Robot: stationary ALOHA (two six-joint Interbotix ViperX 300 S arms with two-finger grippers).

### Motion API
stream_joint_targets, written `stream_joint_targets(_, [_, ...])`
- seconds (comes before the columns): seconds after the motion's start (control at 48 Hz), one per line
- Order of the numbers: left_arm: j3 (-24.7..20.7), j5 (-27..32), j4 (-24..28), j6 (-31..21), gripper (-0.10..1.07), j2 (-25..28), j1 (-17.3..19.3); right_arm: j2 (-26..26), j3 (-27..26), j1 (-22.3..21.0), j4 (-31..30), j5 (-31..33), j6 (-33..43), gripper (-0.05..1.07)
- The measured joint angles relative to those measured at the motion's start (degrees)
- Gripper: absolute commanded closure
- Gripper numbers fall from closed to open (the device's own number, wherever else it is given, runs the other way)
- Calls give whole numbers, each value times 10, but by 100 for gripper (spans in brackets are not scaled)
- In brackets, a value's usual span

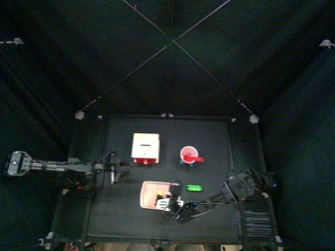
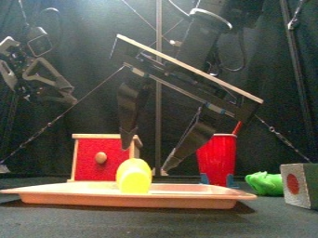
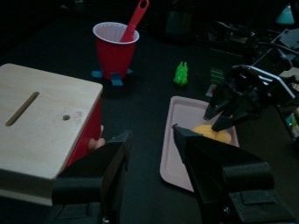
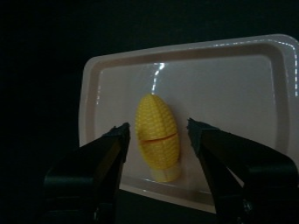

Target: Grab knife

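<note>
no plain knife blade seen. likeliest candidate: red utensil (image 3: 135,17) standing in the red cup (image 3: 114,52), behind the tray (image 4: 233,61). its long axis is near upright, leaning, free end up. right claw (image 4: 158,131) hangs over the tray, jaws wide apart astride the corn (image 4: 158,140), holding nothing. left claw (image 3: 149,136), beside the tray, jaws apart, faces the cup. neither arm is clearly nearer.

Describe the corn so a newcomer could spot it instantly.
Start at the pale tray near the table's front edge, under the right gripper. The corn lies alone in it, framed by that gripper's open jaws. It is the only yellow thing; the wooden box and red cup stand off the tray.
</note>
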Motion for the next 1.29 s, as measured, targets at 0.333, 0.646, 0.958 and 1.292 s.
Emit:
stream_joint_targets(0.333, [0,-1,1,2,16,0,0,-54,37,0,-34,-9,-8,14])
stream_joint_targets(0.646, [0,-1,1,2,16,0,0,-134,62,-1,-38,-9,-121,14])
stream_joint_targets(0.958, [0,0,1,1,16,0,0,-231,101,-34,-25,0,-283,14])
stream_joint_targets(1.292, [0,-14,0,0,17,-18,0,-360,138,-151,40,47,-513,14])
